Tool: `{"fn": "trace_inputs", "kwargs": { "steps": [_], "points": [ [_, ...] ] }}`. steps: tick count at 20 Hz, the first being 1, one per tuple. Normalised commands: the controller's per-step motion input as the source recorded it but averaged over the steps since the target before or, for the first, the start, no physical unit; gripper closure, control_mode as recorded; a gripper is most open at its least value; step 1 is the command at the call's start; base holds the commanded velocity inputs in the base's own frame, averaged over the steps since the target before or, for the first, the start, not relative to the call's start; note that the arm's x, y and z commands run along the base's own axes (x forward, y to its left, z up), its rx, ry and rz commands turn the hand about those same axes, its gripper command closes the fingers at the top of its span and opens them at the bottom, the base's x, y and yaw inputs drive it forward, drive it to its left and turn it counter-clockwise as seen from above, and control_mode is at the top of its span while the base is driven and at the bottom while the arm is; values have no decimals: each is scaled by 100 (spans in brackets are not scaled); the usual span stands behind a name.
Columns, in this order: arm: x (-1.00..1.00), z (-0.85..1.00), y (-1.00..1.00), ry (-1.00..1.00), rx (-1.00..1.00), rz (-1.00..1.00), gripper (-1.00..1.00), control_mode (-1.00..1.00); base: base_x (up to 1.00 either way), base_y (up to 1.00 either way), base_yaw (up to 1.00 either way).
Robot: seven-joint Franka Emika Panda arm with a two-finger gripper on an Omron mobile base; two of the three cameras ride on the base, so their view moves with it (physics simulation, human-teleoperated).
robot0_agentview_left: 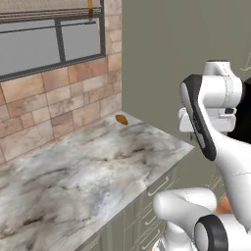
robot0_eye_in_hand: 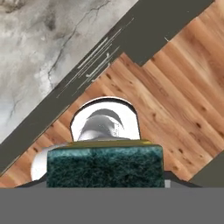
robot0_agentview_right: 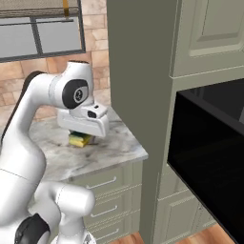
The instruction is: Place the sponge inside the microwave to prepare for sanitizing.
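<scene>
The sponge, yellow with a dark green top layer, hangs under the white hand, and my gripper is shut on it. It is held above the floor in front of the marble counter, left of the tall cabinet side. In the hand view the sponge spans the bottom with its green face toward the camera, hiding the fingertips. The microwave shows as a glossy black front set into the cabinets at the right, well away from the hand.
A small orange-brown rounded object lies at the back of the counter by the tiled wall. A tall grey-green cabinet panel stands between the counter and the microwave. Drawers sit below, above the wooden floor.
</scene>
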Motion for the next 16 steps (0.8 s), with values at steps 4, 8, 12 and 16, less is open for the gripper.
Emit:
{"fn": "trace_inputs", "kwargs": {
  "steps": [4, 8, 12, 16],
  "points": [
    [-56, -15, 0, -15, 0, 0, 100, -100, 0, 0, 0],
    [-21, -19, 0, -36, -5, -1, 100, -100, 0, 0, 0],
    [4, -28, 0, -6, -8, -3, 100, -100, 0, 0, 0],
    [10, -4, 0, 2, 0, 0, 100, -100, 0, 0, 0]
  ]
}}
